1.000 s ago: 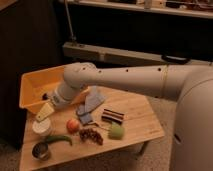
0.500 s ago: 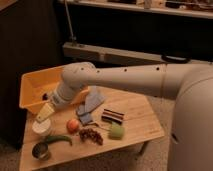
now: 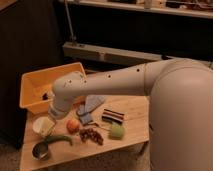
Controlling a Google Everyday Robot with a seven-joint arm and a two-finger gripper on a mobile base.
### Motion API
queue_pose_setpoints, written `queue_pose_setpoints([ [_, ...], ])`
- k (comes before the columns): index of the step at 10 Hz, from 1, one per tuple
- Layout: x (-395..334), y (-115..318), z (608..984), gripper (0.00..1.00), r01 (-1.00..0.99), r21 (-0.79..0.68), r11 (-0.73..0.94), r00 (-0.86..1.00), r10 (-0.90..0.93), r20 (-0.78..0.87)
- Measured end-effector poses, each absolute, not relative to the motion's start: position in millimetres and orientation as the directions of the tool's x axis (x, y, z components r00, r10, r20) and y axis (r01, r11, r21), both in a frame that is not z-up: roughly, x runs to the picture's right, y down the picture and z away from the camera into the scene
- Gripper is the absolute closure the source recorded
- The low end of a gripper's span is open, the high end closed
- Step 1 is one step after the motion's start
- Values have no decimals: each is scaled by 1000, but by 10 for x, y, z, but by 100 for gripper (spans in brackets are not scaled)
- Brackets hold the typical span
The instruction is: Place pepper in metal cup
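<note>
The pincer point(image 3: 50, 118), spread wide (holding nothing), hangs over the white cup point(image 3: 42, 126); pepper point(image 3: 60, 139) beside metal cup point(image 3: 40, 150).

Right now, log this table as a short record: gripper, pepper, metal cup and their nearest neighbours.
gripper: high over the table, well above the white cup, in front of the yellow bin
jaws: open, holding nothing
pepper: lying flat on the table, one end close to the metal cup
metal cup: upright at the near corner, pepper not in it
neighbours: red-orange fruit beside the pepper; pale-green fruit farther along
</note>
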State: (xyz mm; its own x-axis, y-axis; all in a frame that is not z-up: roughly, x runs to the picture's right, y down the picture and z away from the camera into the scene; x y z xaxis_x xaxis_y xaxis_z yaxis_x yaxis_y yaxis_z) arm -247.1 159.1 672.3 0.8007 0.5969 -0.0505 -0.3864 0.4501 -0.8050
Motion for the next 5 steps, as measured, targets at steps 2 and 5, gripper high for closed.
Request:
queue_pose_setpoints([
  [2,-2504,1811,6784,20,-371,-811,452,819,571,-56],
  [5,-2581,2045,6929,20,-348,-816,461,837,545,-50],
])
